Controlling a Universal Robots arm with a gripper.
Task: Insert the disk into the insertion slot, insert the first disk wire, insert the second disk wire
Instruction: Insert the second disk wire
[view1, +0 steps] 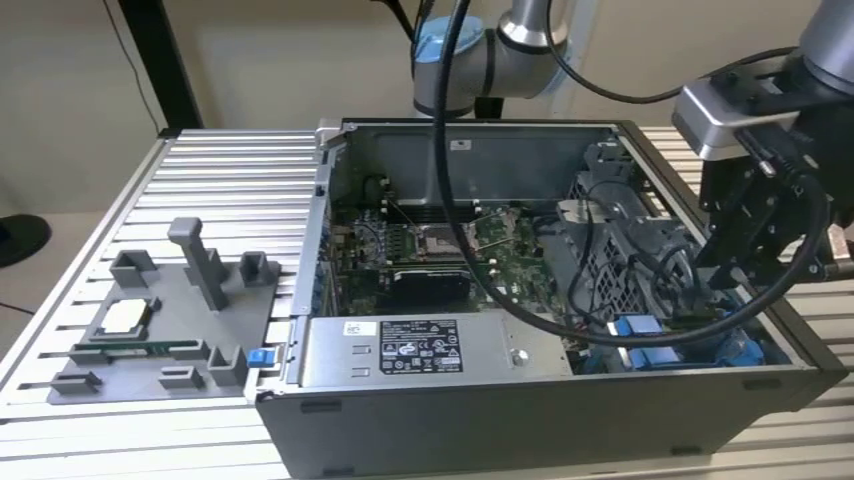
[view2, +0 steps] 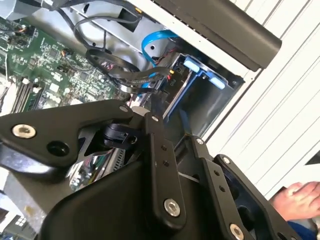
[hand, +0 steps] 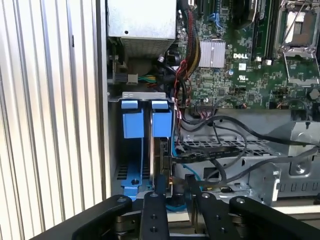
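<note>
One disk (hand: 161, 150) standing on edge in the insertion slot (hand: 131, 125), blue tabs up, near the power-supply box (view1: 400, 350). Gripper (hand: 176, 187) low over the wires (hand: 220, 165); finger state: open. Judged rigid, fairly heavy, shock-sensitive; best gripped by frame edges.

Even, soft indoor light fills the scene; the computer case (view1: 534, 300) interior sits in shadow, and the near gripper (view2: 150, 107) linkage looks sharp.
</note>
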